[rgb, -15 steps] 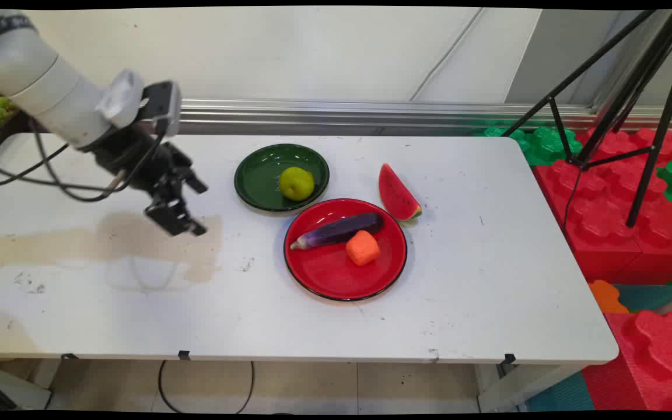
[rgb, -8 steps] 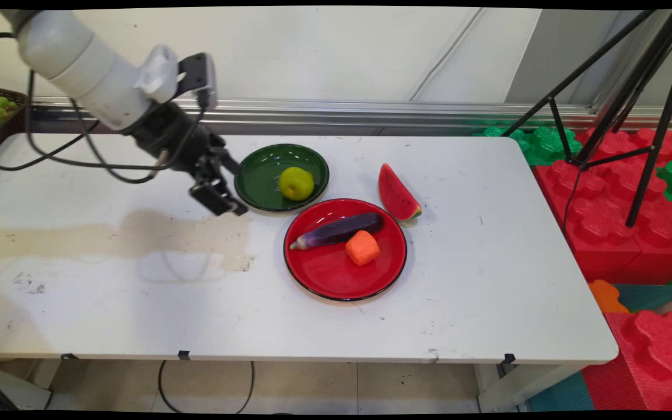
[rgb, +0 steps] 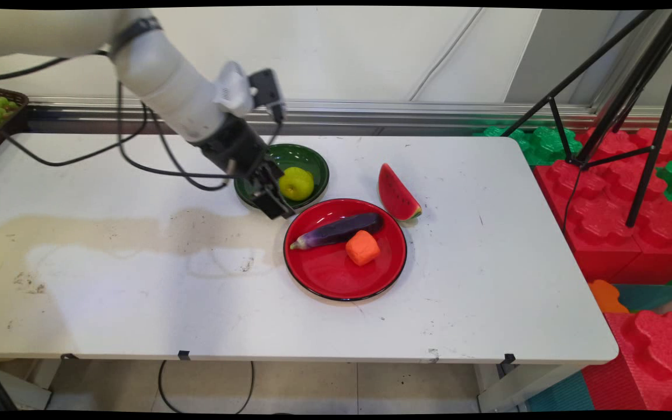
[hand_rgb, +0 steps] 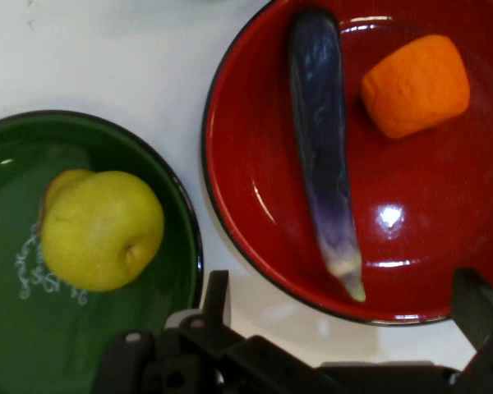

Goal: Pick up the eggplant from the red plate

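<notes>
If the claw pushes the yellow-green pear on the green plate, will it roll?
Probably yes: the pear looks round and smooth, so it may roll. The green plate has a raised rim that should keep it inside. Its glossy skin may slip.

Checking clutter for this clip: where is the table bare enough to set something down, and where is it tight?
Bare: the table's whole near-left stretch, left of the red plate, and the right end past the watermelon. Tight: the middle, where the green plate, red plate and watermelon nearly touch, the gripper over their gap.
</notes>
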`<state>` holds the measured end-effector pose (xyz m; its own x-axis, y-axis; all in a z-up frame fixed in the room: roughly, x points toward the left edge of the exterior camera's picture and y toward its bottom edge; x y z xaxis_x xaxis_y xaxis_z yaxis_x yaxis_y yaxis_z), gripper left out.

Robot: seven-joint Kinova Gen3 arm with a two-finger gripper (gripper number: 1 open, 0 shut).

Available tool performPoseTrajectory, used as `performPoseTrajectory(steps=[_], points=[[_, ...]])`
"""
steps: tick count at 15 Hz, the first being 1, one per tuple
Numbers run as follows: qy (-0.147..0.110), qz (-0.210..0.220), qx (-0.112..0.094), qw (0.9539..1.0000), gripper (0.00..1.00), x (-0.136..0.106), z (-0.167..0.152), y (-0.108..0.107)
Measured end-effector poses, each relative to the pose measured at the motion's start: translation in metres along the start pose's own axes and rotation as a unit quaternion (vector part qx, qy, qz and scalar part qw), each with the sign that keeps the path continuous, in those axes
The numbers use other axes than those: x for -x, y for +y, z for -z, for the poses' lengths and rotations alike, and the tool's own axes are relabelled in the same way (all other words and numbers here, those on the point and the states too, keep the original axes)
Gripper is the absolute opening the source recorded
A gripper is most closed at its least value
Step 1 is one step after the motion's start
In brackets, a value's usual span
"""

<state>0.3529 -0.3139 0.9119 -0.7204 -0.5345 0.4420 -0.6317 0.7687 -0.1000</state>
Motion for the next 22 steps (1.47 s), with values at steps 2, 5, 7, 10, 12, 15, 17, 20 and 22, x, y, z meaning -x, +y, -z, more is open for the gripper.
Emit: performPoseTrajectory(steps=[2,5,7,10,12,15,17,20,22], points=[[-0.01,0.004,0.0,0.9999,1.0,-0.009,-0.017,0.003],[-0.025,0.006,0.0,0.9997,1.0,-0.021,-0.044,0.005],[-0.032,0.005,-0.001,0.9995,1.0,-0.027,-0.059,0.006],[-0.04,0.001,0.0,0.9992,1.0,-0.034,-0.08,0.007],[-0.043,-0.002,0.005,0.999,1.0,-0.037,-0.093,0.008],[-0.046,-0.004,0.011,0.9989,1.0,-0.038,-0.107,0.01],[-0.048,-0.006,0.014,0.9987,1.0,-0.037,-0.116,0.011],[-0.051,-0.007,0.015,0.9985,1.0,-0.036,-0.126,0.013],[-0.052,-0.006,0.015,0.9985,0.0,-0.035,-0.129,0.014]])
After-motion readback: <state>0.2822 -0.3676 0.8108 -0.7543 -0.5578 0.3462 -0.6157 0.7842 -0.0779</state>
